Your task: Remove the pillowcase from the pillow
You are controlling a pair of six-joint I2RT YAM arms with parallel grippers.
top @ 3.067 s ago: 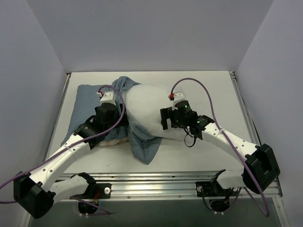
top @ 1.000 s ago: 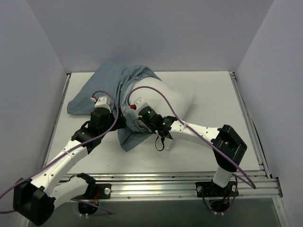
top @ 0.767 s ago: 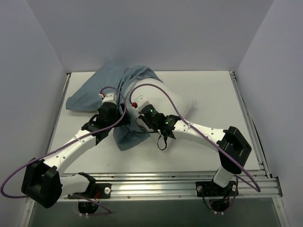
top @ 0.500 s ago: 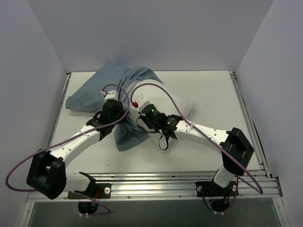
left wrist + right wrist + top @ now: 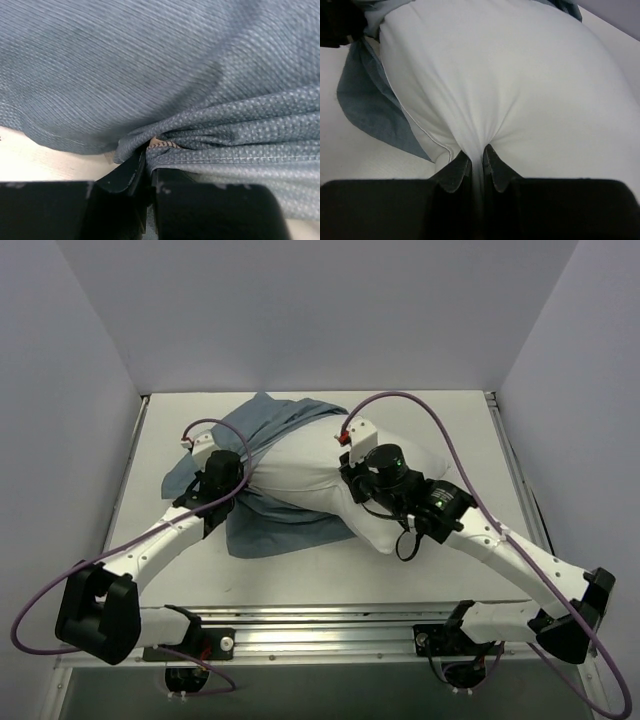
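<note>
Top external view: pillow [image 5: 310, 465] mid-surface [image 5: 450, 420], pillowcase [image 5: 270, 530] bunched over its far-left end & spilling out beneath. Only wrist cams show the grips: left claw [image 5: 149, 160] pinching a pillowcase fold w/ beige lining peeking out; right claw [image 5: 476, 157] pinching a pillow ridge.

White table top [image 5: 330, 575], matte, fine texture visible up close. Extruded aluminium rail [image 5: 330, 625] runs along its near edge. A thinner metal strip [image 5: 517, 470] lines the right edge. Enclosure: plain pale back wall [image 5: 320, 310], left wall [image 5: 60, 440] and right wall [image 5: 590, 390], all meeting the table's edges. Dark grey surface [image 5: 330, 690] shows below the rail.
</note>
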